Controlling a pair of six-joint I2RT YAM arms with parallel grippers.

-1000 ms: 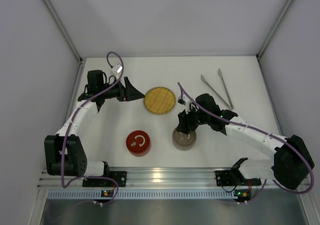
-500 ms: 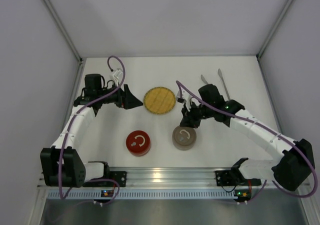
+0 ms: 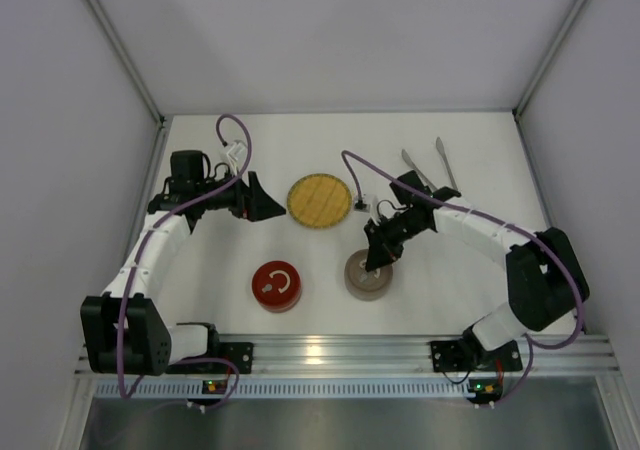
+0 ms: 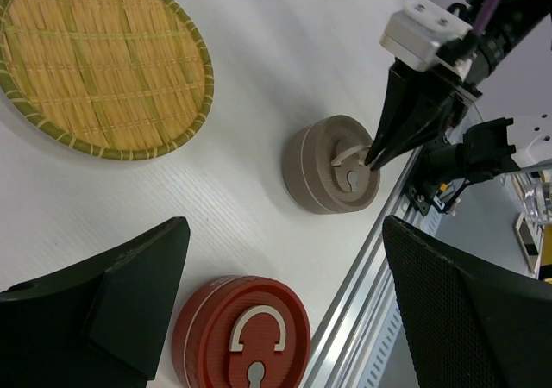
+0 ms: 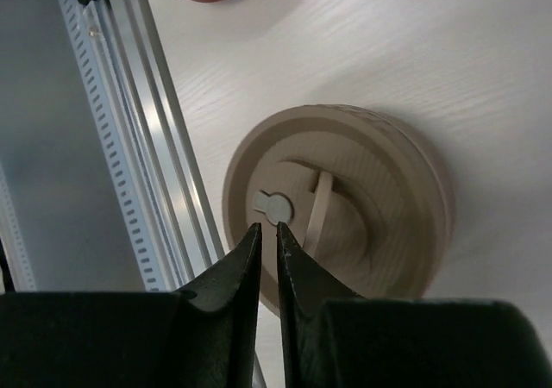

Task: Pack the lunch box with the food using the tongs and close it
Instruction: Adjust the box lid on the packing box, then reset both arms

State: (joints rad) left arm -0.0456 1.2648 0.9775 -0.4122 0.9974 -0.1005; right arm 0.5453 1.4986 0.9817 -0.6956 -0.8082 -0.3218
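Observation:
The lunch box shows as two round lidded tins: a beige one (image 3: 367, 275) (image 4: 332, 168) (image 5: 345, 207) and a red one (image 3: 276, 286) (image 4: 241, 341). My right gripper (image 3: 378, 260) (image 5: 266, 231) points down at the beige lid, jaws shut with only a thin slit and nothing between them. Its tips sit by the lid's keyhole tab, beside the raised ring handle (image 5: 317, 211). My left gripper (image 3: 262, 202) (image 4: 285, 233) hangs wide open and empty above the table, left of the plate. The silver tongs (image 3: 444, 160) lie at the back right, partly behind my right arm. The food is out of view.
A round yellow woven plate (image 3: 319, 201) (image 4: 103, 60) lies bare at the back centre. The aluminium rail (image 3: 320, 350) (image 5: 129, 103) runs along the near edge, close to both tins. White walls enclose the table on three sides.
My right gripper lifted off the beige tin toward the back, then came down onto its lid again and closed. The left arm shifted slightly and stayed open.

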